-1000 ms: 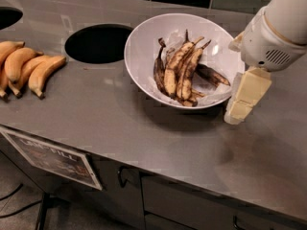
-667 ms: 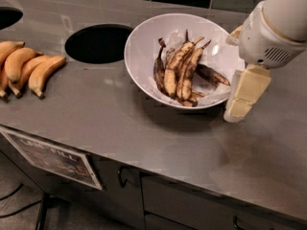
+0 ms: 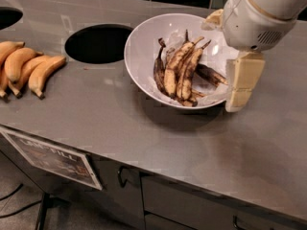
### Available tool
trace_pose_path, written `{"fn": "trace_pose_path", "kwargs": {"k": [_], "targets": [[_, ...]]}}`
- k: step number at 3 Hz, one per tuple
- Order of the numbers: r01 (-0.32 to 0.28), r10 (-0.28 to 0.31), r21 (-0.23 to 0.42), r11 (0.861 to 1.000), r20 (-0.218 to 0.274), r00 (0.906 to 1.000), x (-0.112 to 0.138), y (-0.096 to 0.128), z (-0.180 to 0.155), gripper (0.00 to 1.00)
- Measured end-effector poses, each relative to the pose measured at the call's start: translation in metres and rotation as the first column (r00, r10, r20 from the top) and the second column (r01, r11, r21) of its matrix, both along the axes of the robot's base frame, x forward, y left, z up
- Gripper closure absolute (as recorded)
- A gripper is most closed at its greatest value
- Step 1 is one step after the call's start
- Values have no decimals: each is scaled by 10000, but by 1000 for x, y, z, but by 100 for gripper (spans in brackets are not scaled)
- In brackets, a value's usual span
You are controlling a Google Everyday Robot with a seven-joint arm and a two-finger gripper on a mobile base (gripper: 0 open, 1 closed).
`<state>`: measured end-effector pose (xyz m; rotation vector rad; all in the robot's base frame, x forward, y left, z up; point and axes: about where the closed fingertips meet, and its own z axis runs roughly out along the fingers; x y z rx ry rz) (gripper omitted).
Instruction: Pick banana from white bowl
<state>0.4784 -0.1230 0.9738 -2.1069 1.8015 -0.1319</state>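
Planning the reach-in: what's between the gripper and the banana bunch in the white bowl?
In the camera view, the gripper hangs at the right rim of the white bowl; between it and the banana bunch lie only that rim and one blackened banana.

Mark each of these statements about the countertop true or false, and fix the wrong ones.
1. The white bowl holds brown-spotted bananas. True.
2. The gripper hangs above the yellow bananas. False: it is at the bowl's right rim, far from that bunch.
3. The yellow bananas lie on the counter, left of the round hole. True.
4. The white bowl sits down inside the round hole. False: it stands on the counter, just right of the hole.
5. The round hole has a banana in it. False: it shows only dark.
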Motion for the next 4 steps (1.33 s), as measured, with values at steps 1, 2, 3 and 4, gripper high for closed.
{"fn": "trace_pose_path", "kwargs": {"k": [1, 2, 3, 4], "targets": [[0, 0, 0, 10000, 0, 10000, 0, 0, 0, 0], [-442, 444, -58, 9990, 335, 9985, 3, 6, 7, 0], [-1834, 1899, -1084, 9771, 537, 9803, 7, 21, 16, 0], [-3464, 3616, -2282, 9099, 270, 9319, 12, 35, 16, 0]]}}
